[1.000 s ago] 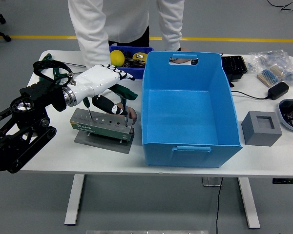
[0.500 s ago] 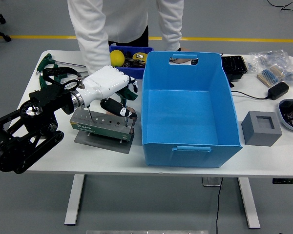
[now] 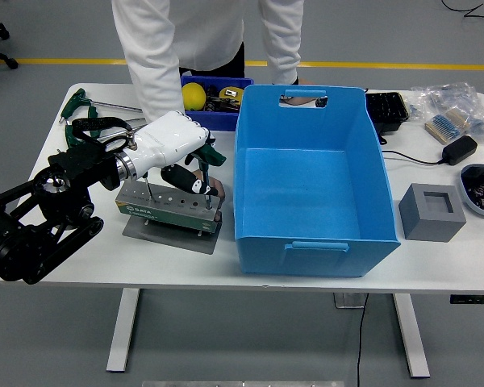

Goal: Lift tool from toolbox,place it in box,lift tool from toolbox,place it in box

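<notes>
Blue box (image 3: 310, 181) looks empty inside, so as far as shows neither tool has been delivered; judged as early in the first lift. Toolbox (image 3: 168, 207), a grey-green block with holes on a metal plate, sits just left of the blue box, near its front-left corner. Left hand (image 3: 171, 145), white shell with black fingers (image 3: 184, 177), hangs over the toolbox top, fingers curled down around a green-handled tool (image 3: 203, 161) standing upright in the toolbox's right end; grip looks closed on the handle, though contact is partly hidden by the hand. The tool's shaft appears seated in its hole, so not lifted out yet. Another thin tool (image 3: 144, 189) stands at the toolbox's left end, untouched, just below the palm. Right hand not visible. Person in white sleeves stands behind the blue box, one hand behind it, the other at the toolbox's right end. Left: pull tool up, carry right over the box wall, release, repeat once.
</notes>
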### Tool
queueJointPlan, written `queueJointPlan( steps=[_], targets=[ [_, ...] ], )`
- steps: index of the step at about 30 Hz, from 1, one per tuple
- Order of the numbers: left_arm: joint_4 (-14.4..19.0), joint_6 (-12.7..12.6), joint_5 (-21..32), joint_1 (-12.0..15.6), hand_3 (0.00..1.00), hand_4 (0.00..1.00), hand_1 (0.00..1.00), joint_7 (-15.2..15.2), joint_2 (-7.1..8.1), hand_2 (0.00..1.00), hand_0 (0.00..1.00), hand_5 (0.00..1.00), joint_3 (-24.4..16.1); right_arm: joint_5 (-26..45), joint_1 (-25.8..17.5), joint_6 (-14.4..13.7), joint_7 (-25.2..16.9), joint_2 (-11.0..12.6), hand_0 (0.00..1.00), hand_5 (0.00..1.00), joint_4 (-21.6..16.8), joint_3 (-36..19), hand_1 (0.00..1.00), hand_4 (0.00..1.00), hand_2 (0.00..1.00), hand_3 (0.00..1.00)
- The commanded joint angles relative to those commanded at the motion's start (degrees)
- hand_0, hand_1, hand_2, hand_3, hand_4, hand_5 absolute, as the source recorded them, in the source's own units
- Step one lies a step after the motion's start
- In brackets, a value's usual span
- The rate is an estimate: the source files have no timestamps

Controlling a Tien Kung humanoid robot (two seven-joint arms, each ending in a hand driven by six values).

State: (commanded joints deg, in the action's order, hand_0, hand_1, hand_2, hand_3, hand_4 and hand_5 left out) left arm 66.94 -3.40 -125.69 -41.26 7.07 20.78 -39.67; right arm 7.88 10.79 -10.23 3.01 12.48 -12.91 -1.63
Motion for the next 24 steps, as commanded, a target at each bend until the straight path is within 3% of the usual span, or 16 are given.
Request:
queueJointPlan(
  steps=[1,2,7,8,18,19,20,24],
  targets=[
    [-0.10,-0.07,0.07,-0.04,0.385,0.998,0.219,-0.01,-0.01,0.268,0.345,0.610,0.07,-0.05,0.00,0.00,0.01,0.00,0.728,0.721,0.00,-0.02,0.703,0.828,0.755,0.591],
    [-0.29,-0.32,0.27,-0.09,0.284,0.998,0.173,0.05,-0.02,0.204,0.330,0.623,0.16,-0.14,-0.01,0.01,0.03,0.01,0.729,0.721,-0.01,-0.03,0.703,0.828,0.753,0.590],
    [-1.21,-1.39,1.34,-0.24,0.284,0.998,0.173,0.29,-0.12,0.204,0.330,0.623,0.38,0.10,0.12,0.02,-0.03,0.09,0.729,0.721,-0.01,0.12,0.703,0.828,0.753,0.590],
    [-1.42,-1.58,1.59,-0.26,0.199,0.998,0.105,0.31,-0.11,0.142,0.294,0.620,0.49,0.30,0.17,0.02,-0.09,0.11,0.729,0.721,-0.01,0.23,0.702,0.829,0.752,0.591],
    [-3.64,-3.62,3.49,-0.46,0.144,0.998,0.068,0.97,-0.46,0.109,0.237,0.637,1.16,0.92,0.39,0.01,-0.21,0.09,0.729,0.721,0.02,0.47,0.703,0.828,0.753,0.591],
    [-3.78,-3.69,3.68,-0.49,0.144,0.998,0.068,0.95,-0.45,0.109,0.237,0.637,1.18,0.95,0.41,0.01,-0.21,0.09,0.729,0.721,0.02,0.50,0.703,0.828,0.753,0.591],
    [-3.88,-3.60,3.91,-0.50,0.085,0.997,0.030,0.81,-0.42,0.075,0.200,0.668,1.18,0.92,0.43,0.02,-0.20,0.10,0.729,0.721,0.03,0.51,0.703,0.828,0.753,0.590],
    [-4.05,-3.00,5.17,-0.45,0.085,0.997,0.030,0.40,-0.23,0.075,0.200,0.668,1.11,0.91,0.47,0.04,-0.23,0.15,0.729,0.721,0.04,0.55,0.703,0.828,0.753,0.590]
  ],
)
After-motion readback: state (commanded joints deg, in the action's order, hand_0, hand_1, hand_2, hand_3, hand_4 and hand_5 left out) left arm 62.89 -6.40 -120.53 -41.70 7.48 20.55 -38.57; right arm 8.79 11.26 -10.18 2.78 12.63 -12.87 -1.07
